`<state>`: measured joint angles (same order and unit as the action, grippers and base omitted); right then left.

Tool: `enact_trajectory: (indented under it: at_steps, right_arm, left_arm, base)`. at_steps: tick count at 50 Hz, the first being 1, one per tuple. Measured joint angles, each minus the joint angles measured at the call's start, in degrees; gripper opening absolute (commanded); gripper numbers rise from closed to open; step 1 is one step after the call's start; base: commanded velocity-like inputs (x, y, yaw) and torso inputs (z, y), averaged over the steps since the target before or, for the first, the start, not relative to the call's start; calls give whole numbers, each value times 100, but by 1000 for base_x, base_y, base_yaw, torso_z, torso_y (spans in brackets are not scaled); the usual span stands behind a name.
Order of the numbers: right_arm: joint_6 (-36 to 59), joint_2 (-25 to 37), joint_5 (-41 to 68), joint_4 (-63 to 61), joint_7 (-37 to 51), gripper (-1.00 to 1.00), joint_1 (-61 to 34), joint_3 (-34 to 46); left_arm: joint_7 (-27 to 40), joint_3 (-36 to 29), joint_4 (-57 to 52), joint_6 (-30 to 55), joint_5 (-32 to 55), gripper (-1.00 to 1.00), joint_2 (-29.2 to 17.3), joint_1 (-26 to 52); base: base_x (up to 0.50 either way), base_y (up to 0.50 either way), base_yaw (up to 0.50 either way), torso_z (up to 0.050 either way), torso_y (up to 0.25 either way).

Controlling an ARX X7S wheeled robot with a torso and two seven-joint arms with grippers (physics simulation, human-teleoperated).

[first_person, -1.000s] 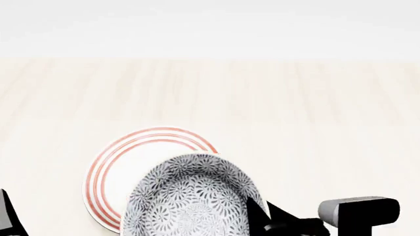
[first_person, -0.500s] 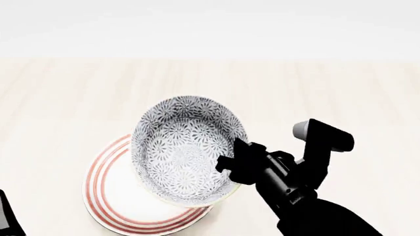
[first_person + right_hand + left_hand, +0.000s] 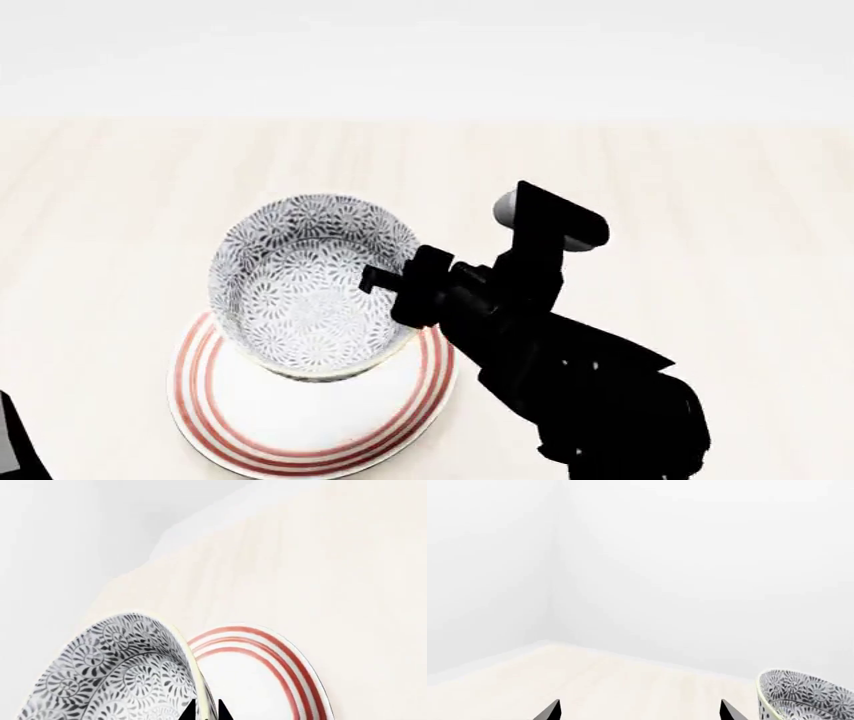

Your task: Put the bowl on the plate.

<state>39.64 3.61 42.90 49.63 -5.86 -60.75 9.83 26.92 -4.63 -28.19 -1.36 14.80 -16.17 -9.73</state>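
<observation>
Bowl and plate sit near the front of our pale wooden table in the head view. We carry the bowl in our right gripper, whose fingers are pinched on its right rim. It is tilted, overlapping the plate's far part; we cannot tell whether its base touches the plate.

From the left wrist, we see the two fingertips of our left gripper standing wide apart with nothing between them, over bare table. The bowl shows at the picture's edge, beyond one fingertip.

From the right wrist, the bowl's patterned inside fills one side. Its pale rim runs between the right gripper's two closed tips. The red-ringed plate lies just behind the bowl.
</observation>
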Motion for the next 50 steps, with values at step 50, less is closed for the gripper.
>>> enact_trajectory:
  at_steps: [50]
  right_arm:
    - [-1127,-257,3324,2537,-534,-100,-1163,3823]
  left_arm:
    - [122,-27,-87,-126,77,100,-113,-161]
  base:
    - [0,0,0,0,0]
